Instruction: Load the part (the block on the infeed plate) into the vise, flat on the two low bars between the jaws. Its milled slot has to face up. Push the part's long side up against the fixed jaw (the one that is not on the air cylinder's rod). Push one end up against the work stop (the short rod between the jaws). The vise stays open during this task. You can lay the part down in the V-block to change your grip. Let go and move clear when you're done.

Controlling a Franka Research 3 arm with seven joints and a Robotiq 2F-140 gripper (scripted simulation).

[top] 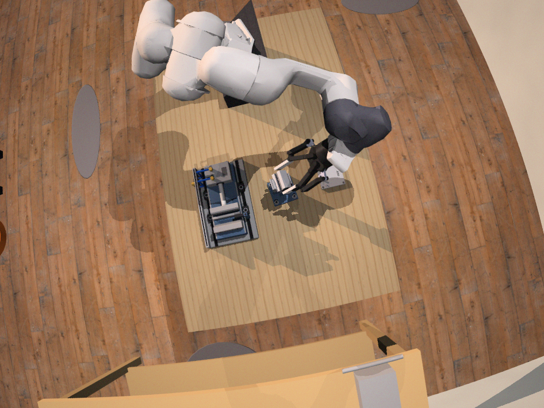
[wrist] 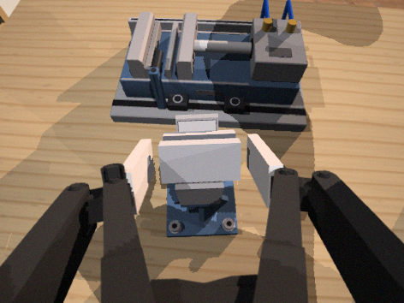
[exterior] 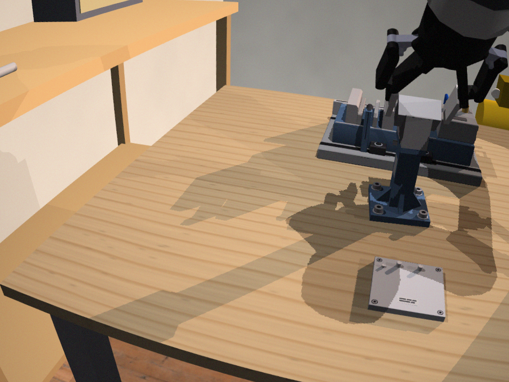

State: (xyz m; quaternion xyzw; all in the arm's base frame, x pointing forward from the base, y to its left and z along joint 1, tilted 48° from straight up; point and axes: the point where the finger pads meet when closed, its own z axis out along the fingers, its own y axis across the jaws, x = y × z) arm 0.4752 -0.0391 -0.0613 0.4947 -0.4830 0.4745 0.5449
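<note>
The part (wrist: 199, 159) is a light grey block resting in the V-block (wrist: 201, 211), a blue stand on a bolted base. My gripper (wrist: 199, 152) is open around the part, one finger pad at each end with a small gap on both sides. The face toward the wrist camera is plain; I cannot see the slot. The part (exterior: 415, 115) sits on top of the V-block (exterior: 401, 193) below my gripper (exterior: 423, 96). The vise (wrist: 210, 73) stands open just behind, with its fixed jaw (wrist: 141, 44) on the left and its air cylinder (wrist: 278, 57) on the right. The infeed plate (exterior: 407, 287) is bare.
The vise (top: 226, 204) lies left of the V-block (top: 282, 195) on the bench. A yellow object (exterior: 493, 106) sits at the far right edge. A raised wooden shelf (exterior: 103, 36) runs along the left side of the bench.
</note>
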